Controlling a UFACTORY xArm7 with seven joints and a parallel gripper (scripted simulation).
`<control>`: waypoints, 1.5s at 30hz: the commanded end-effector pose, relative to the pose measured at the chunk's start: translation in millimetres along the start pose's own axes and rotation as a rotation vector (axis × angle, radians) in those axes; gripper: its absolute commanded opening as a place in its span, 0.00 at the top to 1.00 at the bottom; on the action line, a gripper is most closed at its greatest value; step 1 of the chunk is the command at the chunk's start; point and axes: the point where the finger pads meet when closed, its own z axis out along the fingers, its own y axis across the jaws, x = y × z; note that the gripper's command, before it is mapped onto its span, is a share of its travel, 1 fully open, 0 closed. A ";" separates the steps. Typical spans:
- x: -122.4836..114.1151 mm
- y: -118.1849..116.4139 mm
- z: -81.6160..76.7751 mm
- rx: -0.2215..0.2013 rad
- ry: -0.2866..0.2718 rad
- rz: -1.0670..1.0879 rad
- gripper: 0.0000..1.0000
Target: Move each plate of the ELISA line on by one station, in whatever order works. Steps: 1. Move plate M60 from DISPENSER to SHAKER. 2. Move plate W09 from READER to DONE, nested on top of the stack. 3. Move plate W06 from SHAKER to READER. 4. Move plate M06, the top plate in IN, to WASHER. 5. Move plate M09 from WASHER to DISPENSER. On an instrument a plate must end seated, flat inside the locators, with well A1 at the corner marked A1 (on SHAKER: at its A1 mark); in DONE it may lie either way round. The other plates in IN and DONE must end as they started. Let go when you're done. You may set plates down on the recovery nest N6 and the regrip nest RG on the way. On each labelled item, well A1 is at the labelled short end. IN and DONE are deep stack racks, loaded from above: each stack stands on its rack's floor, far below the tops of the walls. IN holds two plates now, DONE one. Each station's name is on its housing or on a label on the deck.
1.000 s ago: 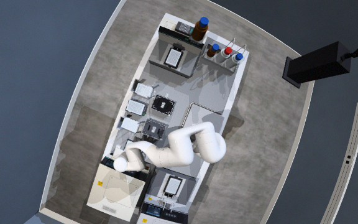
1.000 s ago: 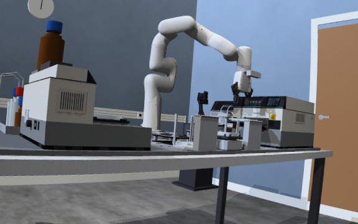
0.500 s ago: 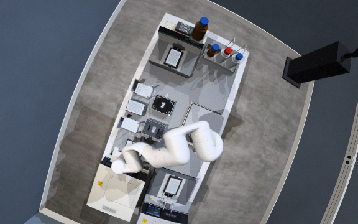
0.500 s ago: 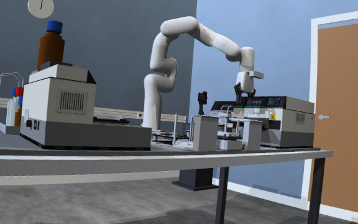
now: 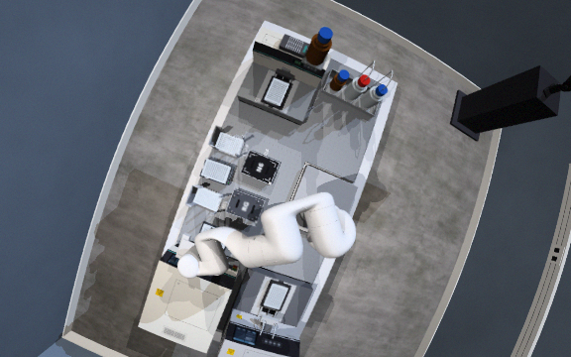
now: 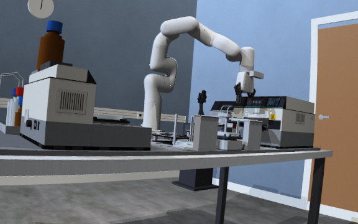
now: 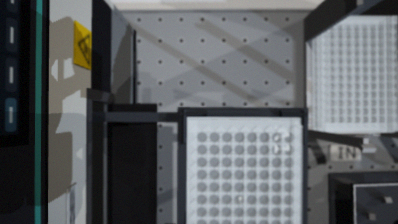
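Note:
My gripper (image 6: 245, 97) is open and empty, high near the cream instrument; its fingertips are outside the wrist view. Below it, a white plate (image 7: 245, 172) sits in a dark carrier (image 7: 182, 125) beside that instrument. The IN rack (image 7: 320, 30) holds a white plate (image 7: 352, 75) (image 5: 207, 198). Another rack holds a plate (image 5: 228, 143), and a plate (image 5: 217, 171) sits on a low unit between the racks. One more plate (image 5: 278, 91) is on the far instrument, and another (image 5: 276, 296) on the near right instrument. Plate names and most station names are unreadable.
The black nest N6 (image 5: 271, 175) and grey regrip nest RG (image 5: 236, 213) show no plate. The cream housing (image 5: 186, 307) (image 6: 297, 124) stands beside the arm. Rack walls (image 6: 206, 134) rise from the deck. Bottles (image 5: 363, 81) stand in a far tray.

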 end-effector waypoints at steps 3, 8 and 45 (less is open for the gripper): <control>0.9 -0.7 -1.7 0.002 0.004 0.000 0.00; 0.9 -0.7 -1.7 0.002 0.004 0.000 0.00; 1.0 -0.9 30.4 0.002 0.004 0.000 0.00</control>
